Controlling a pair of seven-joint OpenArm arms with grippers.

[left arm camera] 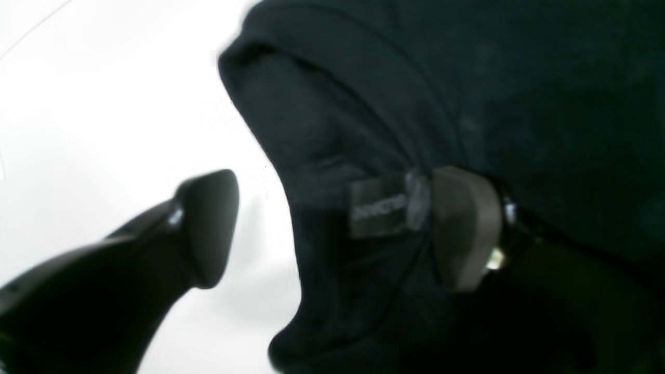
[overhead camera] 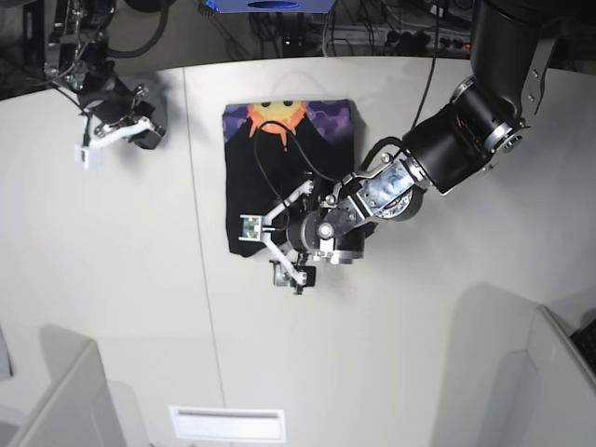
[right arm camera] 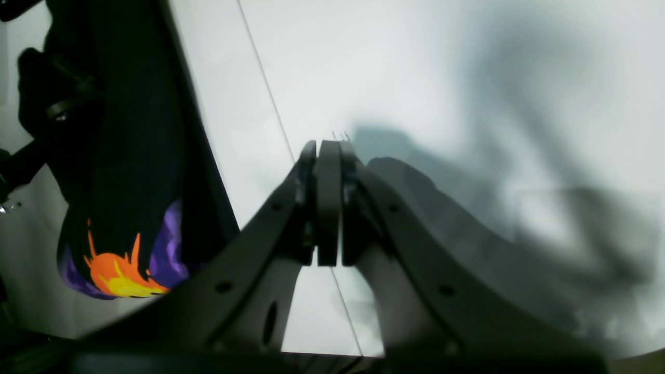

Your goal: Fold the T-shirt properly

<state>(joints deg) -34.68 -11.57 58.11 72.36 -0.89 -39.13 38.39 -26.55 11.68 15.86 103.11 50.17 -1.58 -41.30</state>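
Judging fold nearly done: T-shirt [overhead camera: 279,177] already a compact rectangle, left gripper [overhead camera: 268,251] wide open, empty at its near hem, right gripper [right arm camera: 328,202] closed empty, well clear.

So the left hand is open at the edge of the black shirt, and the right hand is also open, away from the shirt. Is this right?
Not quite. The right hand is shut, holding nothing, as the right wrist view shows. The rest stands: the left hand is open at the edge of the black shirt, and the right hand is away from the shirt.
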